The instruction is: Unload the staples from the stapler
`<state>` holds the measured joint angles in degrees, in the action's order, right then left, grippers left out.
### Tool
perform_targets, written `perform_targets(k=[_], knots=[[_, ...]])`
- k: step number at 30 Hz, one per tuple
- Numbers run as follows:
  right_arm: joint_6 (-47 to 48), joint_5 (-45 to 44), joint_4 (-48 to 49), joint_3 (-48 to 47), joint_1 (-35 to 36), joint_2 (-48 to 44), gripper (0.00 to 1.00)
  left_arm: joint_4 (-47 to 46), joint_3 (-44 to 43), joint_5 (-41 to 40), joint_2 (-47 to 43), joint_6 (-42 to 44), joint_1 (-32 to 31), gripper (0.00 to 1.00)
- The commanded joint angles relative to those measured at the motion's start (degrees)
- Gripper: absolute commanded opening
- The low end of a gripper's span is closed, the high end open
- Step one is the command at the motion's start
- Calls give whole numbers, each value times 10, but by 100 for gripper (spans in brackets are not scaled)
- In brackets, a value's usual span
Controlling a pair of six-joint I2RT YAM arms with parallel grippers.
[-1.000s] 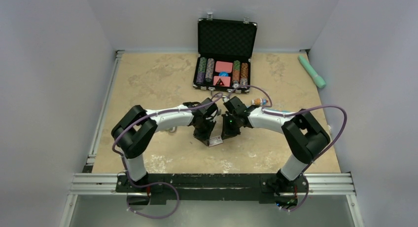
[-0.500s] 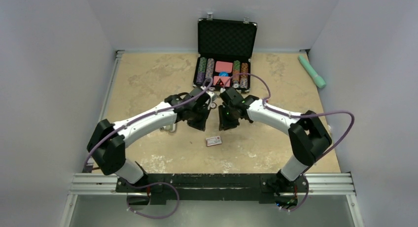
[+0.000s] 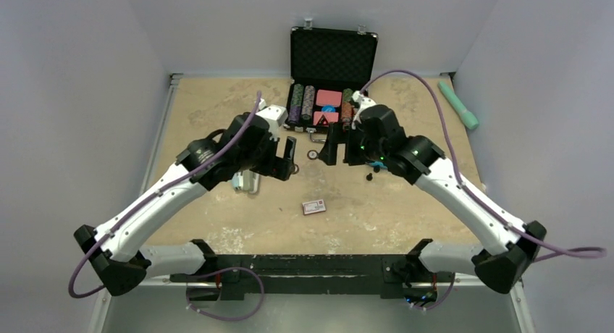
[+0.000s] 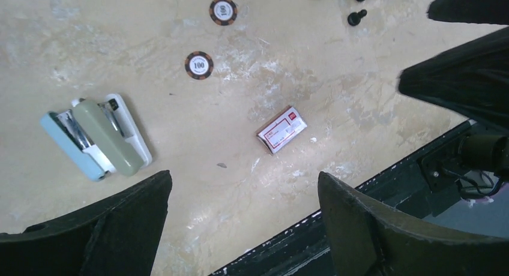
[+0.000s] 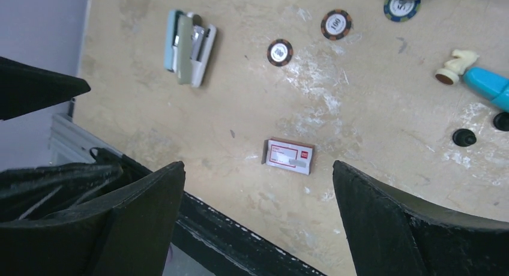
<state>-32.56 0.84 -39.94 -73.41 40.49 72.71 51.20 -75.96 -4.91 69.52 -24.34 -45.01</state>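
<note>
The stapler [image 4: 96, 138], pale blue, green and white, lies on the tan table with its metal track showing; it also shows in the right wrist view [image 5: 189, 48] and, partly hidden behind my left arm, from the top [image 3: 246, 181]. No loose staples can be made out. A small red-and-white staple box [image 3: 313, 207] lies alone near the table's front [image 4: 282, 129] [image 5: 290, 155]. My left gripper [image 3: 289, 160] [image 4: 244, 179] hangs high above the table, open and empty. My right gripper [image 3: 331, 145] [image 5: 258, 165] faces it, also open and empty.
An open black poker case [image 3: 333, 58] with chips stands at the back. Loose chips [image 4: 198, 65] [image 5: 335, 24] lie in front of it. A chess piece [image 5: 455, 66], a blue marker [image 5: 489, 84] and small black pieces [image 5: 464, 137] lie to the right. A teal object [image 3: 457, 103] rests far right.
Both grippers were shut low at the staple box; they have risen and moved back toward the case and opened. The box stays on the table.
</note>
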Motion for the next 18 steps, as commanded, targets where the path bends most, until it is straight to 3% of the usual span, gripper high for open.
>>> perform_targets(k=[1,9,15,18], knots=[[-21,-40,-3,-19,1,-84,97,16,-25,-62,-57,18,3,95],[-33,-104,-4,19,1,-203,99,7,45,-155,-167,46,4,95],[-93,-185,78,127,1,-344,99,14,117,-161,-246,25,4,95],[-132,-229,74,165,1,-414,99,22,144,-167,-280,8,3,95]])
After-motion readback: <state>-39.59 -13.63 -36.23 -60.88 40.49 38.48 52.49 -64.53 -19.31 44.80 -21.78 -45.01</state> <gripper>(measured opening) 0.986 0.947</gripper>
